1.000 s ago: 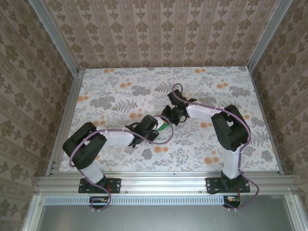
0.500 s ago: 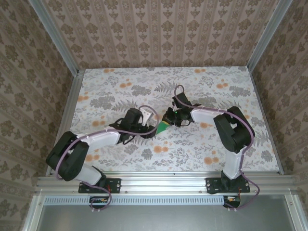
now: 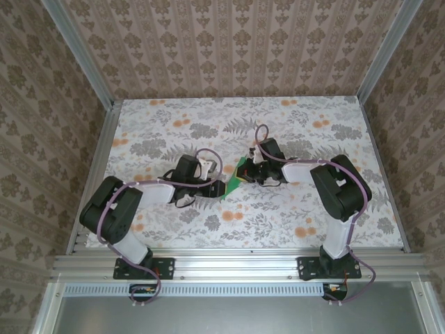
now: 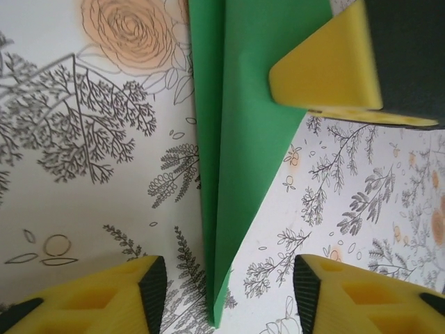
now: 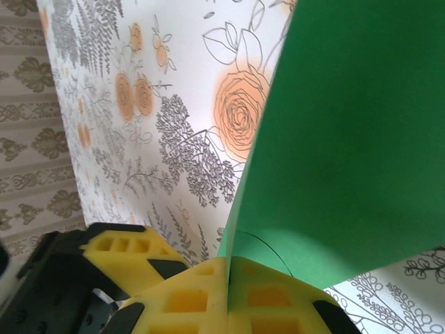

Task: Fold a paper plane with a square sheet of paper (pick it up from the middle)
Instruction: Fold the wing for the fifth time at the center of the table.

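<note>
Over floral tabletop point(image 3: 306, 209), right tool point(image 5: 228, 273) pinches paper plane point(image 4: 236, 139) — left tool point(image 4: 226, 282) gapes.

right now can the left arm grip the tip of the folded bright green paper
Probably yes: the folded bright green paper, held by the right gripper, has its tip between the open fingers of the left gripper.

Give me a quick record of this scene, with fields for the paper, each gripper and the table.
paper: folded green paper, creased lengthwise, narrowing to a point
right gripper: shut on the paper's edge
left gripper: open, fingers either side of the pointed end, not clamping it
table: floral-patterned top under both arms
</note>
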